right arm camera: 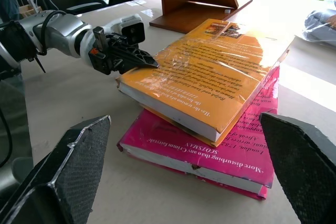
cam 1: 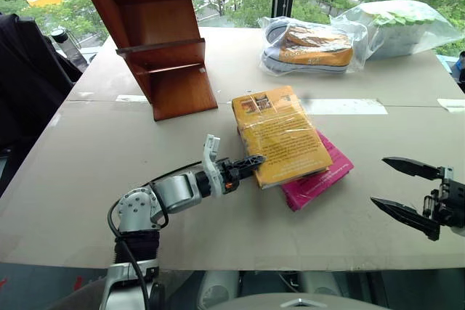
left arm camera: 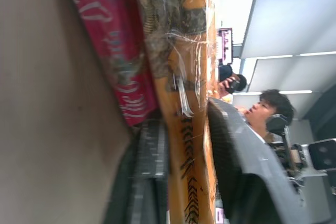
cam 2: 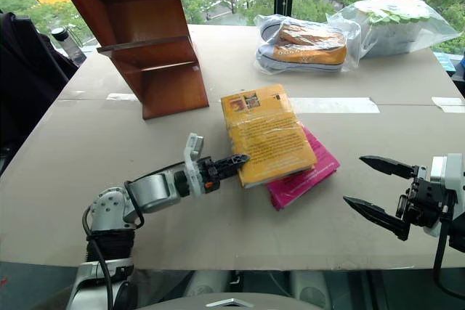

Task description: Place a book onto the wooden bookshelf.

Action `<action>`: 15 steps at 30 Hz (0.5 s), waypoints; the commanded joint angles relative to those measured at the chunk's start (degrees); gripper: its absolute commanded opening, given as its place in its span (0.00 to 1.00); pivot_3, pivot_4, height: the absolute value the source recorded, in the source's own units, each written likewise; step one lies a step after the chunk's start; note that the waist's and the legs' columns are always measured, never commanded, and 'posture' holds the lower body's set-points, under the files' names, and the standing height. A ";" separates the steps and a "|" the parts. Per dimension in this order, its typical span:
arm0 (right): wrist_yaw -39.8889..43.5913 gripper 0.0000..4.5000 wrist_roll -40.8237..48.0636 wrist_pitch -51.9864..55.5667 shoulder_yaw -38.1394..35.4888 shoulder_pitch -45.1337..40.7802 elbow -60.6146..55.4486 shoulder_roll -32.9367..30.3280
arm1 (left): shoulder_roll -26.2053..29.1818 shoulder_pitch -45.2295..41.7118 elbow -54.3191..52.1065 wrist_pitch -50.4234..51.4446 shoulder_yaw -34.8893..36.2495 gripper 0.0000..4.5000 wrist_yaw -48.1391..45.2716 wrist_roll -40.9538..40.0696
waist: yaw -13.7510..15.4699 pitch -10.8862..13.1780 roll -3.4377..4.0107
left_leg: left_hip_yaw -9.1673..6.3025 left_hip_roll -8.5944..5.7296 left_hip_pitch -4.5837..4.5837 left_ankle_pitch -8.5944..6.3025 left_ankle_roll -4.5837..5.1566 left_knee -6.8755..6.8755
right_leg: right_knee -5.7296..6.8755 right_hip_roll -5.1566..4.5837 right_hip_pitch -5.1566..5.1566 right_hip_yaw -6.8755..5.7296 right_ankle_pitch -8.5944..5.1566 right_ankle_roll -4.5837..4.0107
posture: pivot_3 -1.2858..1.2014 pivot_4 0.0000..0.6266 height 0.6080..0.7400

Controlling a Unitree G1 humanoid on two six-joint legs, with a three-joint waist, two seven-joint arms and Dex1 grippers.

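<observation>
The yellow-orange book (cam 1: pixel 280 134), wrapped in shiny plastic, lies mid-table on top of a thinner magenta-pink book (cam 1: pixel 323 176). My left gripper (cam 1: pixel 251 162) is shut on the yellow book's near left corner; in the left wrist view a finger (left arm camera: pixel 149 156) lies on each side of its edge (left arm camera: pixel 189 145). The right wrist view shows that same grip on the corner (right arm camera: pixel 137 60). My right gripper (cam 1: pixel 379 180) hangs open to the right of the books, with nothing between its fingers. The reddish-brown wooden bookshelf (cam 1: pixel 156 41) stands at the back left of the table.
A pair of shoes in a plastic bag (cam 1: pixel 309 47) and a second bag (cam 1: pixel 399 25) lie at the back right, before a window. A dark garment (cam 1: pixel 29 70) sits beyond the table's (cam 1: pixel 87 157) left edge. A person (left arm camera: pixel 268 111) appears in the left wrist view.
</observation>
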 commanded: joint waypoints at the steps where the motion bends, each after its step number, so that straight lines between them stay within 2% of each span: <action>1: 0.41 1.00 0.98 -0.01 -1.16 -1.30 0.19 -0.36 | 3.46 1.28 -3.56 -2.37 2.02 0.00 1.26 -9.11 | -0.07 0.00 0.00 | 0.01 0.01 0.00 0.00 0.00 0.00 | 0.00 -0.02 0.00 0.01 0.00 0.00 | 0.52 0.24 0.64; 4: 0.63 1.00 0.66 -0.30 0.55 -4.21 2.02 -0.34 | 5.10 2.51 -9.38 -6.26 2.47 0.00 1.83 -13.95 | -0.08 0.07 -0.06 | 0.04 0.01 -0.01 0.00 0.00 0.00 | -0.01 -0.36 -0.03 0.04 0.00 -0.01 | 0.52 0.24 0.64; 6: 0.23 1.00 1.20 -0.22 1.00 -6.70 3.44 -0.09 | 5.02 1.71 -13.36 -9.61 2.90 0.00 1.78 -14.32 | 0.15 0.10 -0.11 | 0.03 -0.02 -0.03 0.00 0.00 0.00 | -0.02 -0.46 -0.02 0.00 0.00 -0.01 | 0.52 0.24 0.64; 7: -0.07 1.00 1.69 -0.01 1.15 -8.19 4.30 0.04 | 5.91 0.69 -16.58 -10.25 2.89 0.00 0.19 -11.15 | 0.27 0.11 -0.11 | 0.03 -0.06 -0.07 0.00 0.00 0.00 | -0.02 -0.53 -0.02 -0.02 0.01 -0.01 | 0.52 0.24 0.64; 10: -1.63 1.00 2.72 0.78 2.37 -14.83 8.30 0.62 | 13.24 -7.69 -29.63 -13.65 -2.57 0.00 -7.83 12.97 | 0.56 0.26 -0.36 | 0.06 -0.10 -0.16 0.00 -0.01 0.02 | -0.04 -0.61 -0.01 -0.17 0.02 -0.03 | 0.52 0.24 0.64; 11: -1.63 1.00 2.79 1.08 2.84 -16.32 9.19 0.64 | 15.19 -10.09 -31.96 -15.52 -4.83 0.00 -9.77 19.52 | 0.68 0.26 -0.35 | 0.03 -0.14 -0.20 0.01 -0.02 0.03 | -0.06 -0.35 0.00 -0.34 0.04 -0.07 | 0.52 0.24 0.64; 15: -2.12 1.00 2.56 1.72 5.07 -22.47 12.65 1.44 | 22.09 -19.96 -37.23 -23.47 -14.55 0.00 -16.47 42.94 | 0.79 0.20 -0.20 | 0.12 -0.27 -0.15 0.01 0.00 0.03 | -0.21 -0.31 0.10 -0.19 0.05 -0.09 | 0.52 0.24 0.64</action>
